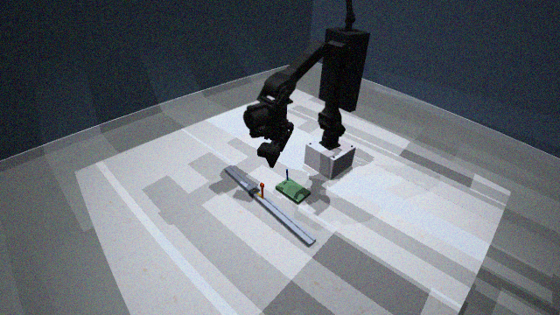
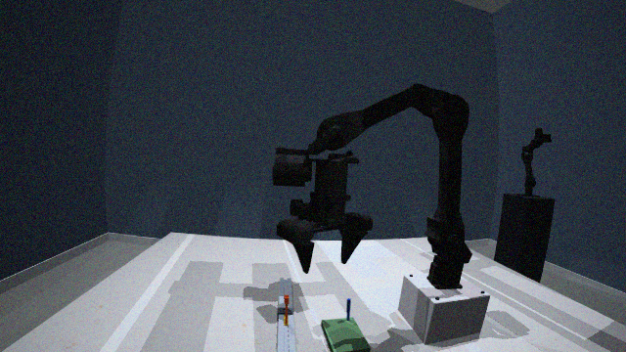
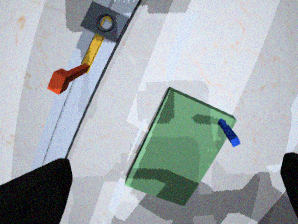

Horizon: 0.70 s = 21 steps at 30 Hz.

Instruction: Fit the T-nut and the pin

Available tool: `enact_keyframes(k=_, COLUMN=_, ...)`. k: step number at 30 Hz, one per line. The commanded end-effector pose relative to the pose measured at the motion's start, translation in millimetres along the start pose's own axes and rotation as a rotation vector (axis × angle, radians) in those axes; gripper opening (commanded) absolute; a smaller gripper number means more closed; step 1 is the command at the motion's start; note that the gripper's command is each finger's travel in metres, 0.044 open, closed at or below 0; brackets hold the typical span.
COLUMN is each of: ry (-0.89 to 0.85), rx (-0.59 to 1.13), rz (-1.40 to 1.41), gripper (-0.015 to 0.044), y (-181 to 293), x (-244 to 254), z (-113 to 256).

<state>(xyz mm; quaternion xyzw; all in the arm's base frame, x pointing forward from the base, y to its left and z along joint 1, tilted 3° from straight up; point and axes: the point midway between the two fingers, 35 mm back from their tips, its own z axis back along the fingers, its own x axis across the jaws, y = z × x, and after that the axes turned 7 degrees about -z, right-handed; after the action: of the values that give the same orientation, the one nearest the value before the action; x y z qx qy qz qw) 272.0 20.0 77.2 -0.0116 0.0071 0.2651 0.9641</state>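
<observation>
Across the surface (image 1: 376, 280) in the top view, the rail (image 1: 286, 220) (image 2: 286, 339) (image 3: 75, 117) runs diagonally, its near end well inside the edges; the orange handle (image 1: 262, 189) (image 2: 287, 305) (image 3: 59, 81) stands up beside the bracket (image 1: 254, 192) (image 2: 285, 304) (image 3: 93, 19). From outside, the tool (image 2: 325, 268) (image 3: 180, 169) hangs above the surface, spread and empty. By wrist view, the nut (image 3: 93, 51) reaches under the bracket; the blue pin (image 1: 287, 174) (image 2: 348, 309) (image 3: 229, 133) stands in the green tray (image 1: 293, 191) (image 2: 344, 337) (image 3: 175, 142).

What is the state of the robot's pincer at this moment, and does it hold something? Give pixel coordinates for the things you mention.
Pincer (image 2: 326, 268): open wide, holding nothing.
</observation>
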Motion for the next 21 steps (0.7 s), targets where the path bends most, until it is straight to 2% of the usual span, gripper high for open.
enact_keyframes(k=1, ry=0.004, rx=0.006, rz=0.476, gripper=0.044, y=20.7, x=-50.7, z=-8.7)
enact_keyframes(k=14, ry=0.004, rx=0.006, rz=0.476, gripper=0.044, y=20.6, x=-50.5, z=-10.2)
enact_keyframes(k=21, ry=0.004, rx=0.006, rz=0.476, gripper=0.044, y=20.7, x=-50.5, z=-63.7)
